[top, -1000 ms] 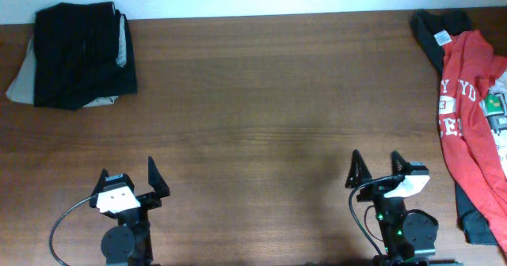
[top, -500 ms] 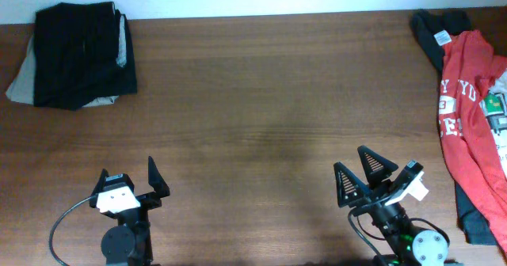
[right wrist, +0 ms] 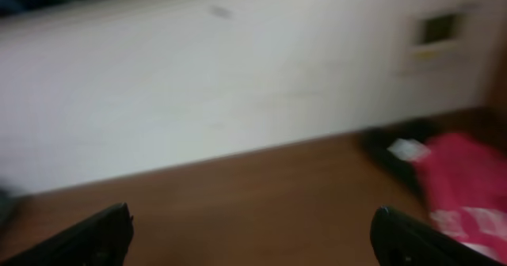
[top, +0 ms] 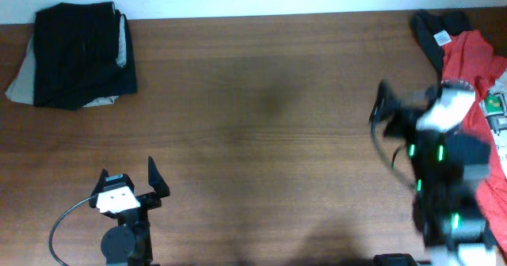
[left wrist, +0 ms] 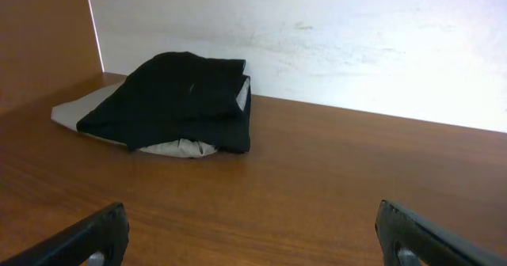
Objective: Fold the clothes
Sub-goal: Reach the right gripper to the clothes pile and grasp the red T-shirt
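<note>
Overhead: red T-shirt [top: 474, 46] crumpled at worktop [top: 253, 100] right edge; right end effector [top: 384, 106] wide, empty, blurred beside it; left end effector [top: 128, 171] wide, empty, front-left. Risk: a careless pinch takes several layers, dragging the dark garment [top: 432, 28] along

Looks like a robot lab setup to me: wood table [top: 253, 139] against a plain white wall [left wrist: 333, 36], arm [top: 120, 236] mounted at the edge (cable [top: 55, 226] looping out).

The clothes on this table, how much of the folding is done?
A dark folded stack lies at the far left corner, looking done. Nothing is in hand: the left gripper and right gripper are open and empty. The red T-shirt and a dark garment lie crumpled at the right edge.
</note>
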`<state>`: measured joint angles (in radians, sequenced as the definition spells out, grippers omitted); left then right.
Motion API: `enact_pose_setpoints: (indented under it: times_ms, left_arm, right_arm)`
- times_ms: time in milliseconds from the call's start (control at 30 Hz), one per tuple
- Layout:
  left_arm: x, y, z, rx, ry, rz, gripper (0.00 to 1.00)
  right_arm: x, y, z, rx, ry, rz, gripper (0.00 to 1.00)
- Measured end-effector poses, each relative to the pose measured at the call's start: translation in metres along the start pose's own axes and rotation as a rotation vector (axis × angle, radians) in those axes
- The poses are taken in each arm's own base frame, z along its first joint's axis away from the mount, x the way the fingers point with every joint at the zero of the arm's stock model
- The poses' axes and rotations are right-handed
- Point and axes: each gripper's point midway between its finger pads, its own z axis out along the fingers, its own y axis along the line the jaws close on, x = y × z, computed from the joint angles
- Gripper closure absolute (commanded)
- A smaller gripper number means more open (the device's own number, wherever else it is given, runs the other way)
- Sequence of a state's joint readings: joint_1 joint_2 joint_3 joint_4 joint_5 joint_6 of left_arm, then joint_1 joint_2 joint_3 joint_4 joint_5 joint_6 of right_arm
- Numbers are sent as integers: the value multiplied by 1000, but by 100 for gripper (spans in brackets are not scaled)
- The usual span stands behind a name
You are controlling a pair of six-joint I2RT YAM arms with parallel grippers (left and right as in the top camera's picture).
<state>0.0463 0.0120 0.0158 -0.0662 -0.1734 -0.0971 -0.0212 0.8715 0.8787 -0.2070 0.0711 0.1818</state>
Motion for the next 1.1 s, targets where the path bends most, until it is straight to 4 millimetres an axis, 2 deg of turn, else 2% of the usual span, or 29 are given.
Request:
enact_pose_setpoints:
  times_ms: [100,233,300,367,533,600,833,967,1033,1100]
  left_arm:
    - [0,0,0,0,0,0,1]
    - [0,0,0,0,1,0,1]
    - [0,0,0,0,1,0,1]
    - [0,0,0,0,1,0,1]
    - [0,0,0,0,1,0,1]
    - [0,0,0,0,1,0,1]
    - [0,0,0,0,1,0,1]
    - [0,0,0,0,1,0,1]
    - [0,0,0,0,1,0,1]
    - [0,0,0,0,1,0,1]
  right_arm:
    - [-7,-40,48,166,110,-52,1]
    - [-4,-102,107,335,244,-64,1]
    - [7,-133,128,403,307,-59,1]
    - [20,-161,141,456,349,-48,1]
    - [54,-223,156,551,425,-52,1]
    - [80,-251,161,582,491,-80,1]
    - [163,-320,167,620,711,-126,0]
    - [176,-337,169,598,765,-117,0]
    - [176,-343,173,582,763,-111,0]
    - [170,-340,181,543,743,-110,0]
